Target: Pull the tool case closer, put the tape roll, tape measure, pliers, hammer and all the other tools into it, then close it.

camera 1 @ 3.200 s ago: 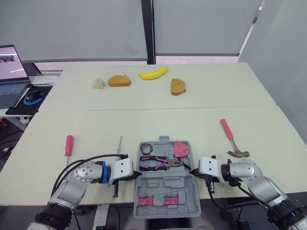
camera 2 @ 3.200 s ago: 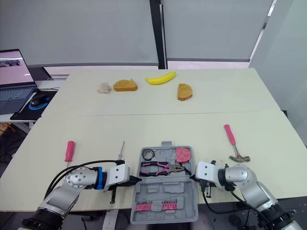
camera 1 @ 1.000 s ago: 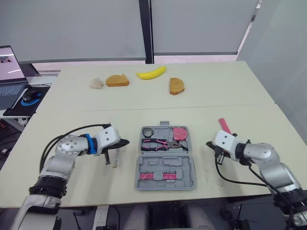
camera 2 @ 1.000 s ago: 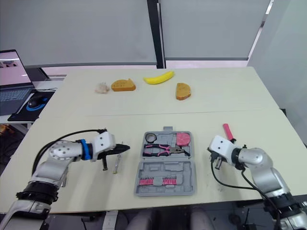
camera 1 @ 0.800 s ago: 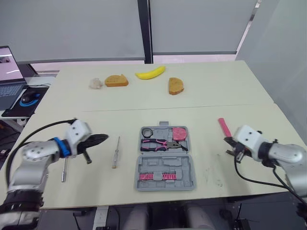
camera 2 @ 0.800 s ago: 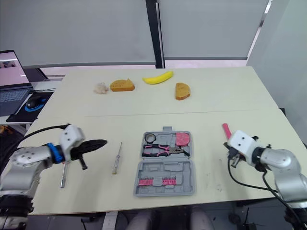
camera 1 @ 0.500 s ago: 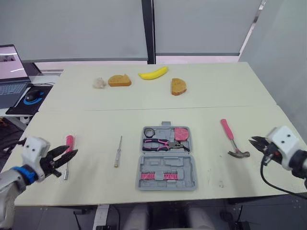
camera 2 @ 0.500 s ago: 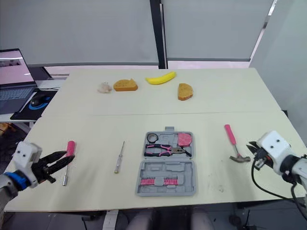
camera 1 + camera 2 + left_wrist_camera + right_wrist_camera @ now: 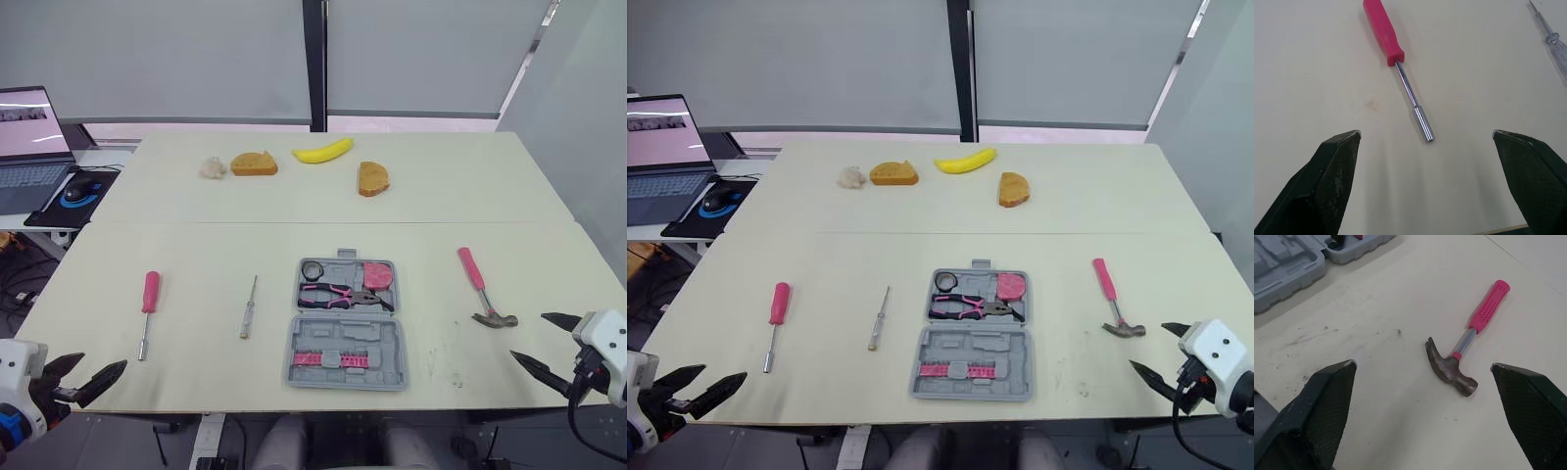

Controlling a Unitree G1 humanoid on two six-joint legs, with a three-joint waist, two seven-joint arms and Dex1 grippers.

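Observation:
The grey tool case (image 9: 348, 338) lies open near the table's front middle. Its far half holds the black tape roll (image 9: 312, 270), the pink tape measure (image 9: 377, 275) and the pink-handled pliers (image 9: 343, 294). The pink-handled hammer (image 9: 480, 290) lies right of the case. To the left lie a small clear screwdriver (image 9: 249, 306) and a pink-handled nut driver (image 9: 148, 311). My left gripper (image 9: 104, 360) hangs open at the front left edge, short of the nut driver (image 9: 1382, 29). My right gripper (image 9: 527, 335) stands open at the front right, just short of the hammer (image 9: 1469, 338). Both hold nothing.
At the far side of the table lie a banana (image 9: 323, 151), two bread slices (image 9: 254, 164) (image 9: 372, 178) and a small pale lump (image 9: 212, 167). A laptop (image 9: 29, 147) and a mouse (image 9: 76, 191) sit on a side desk to the left.
Both grippers have drawn away from the case, outward and back to the table's front corners, and have gone from shut to open. The head view has shifted too.

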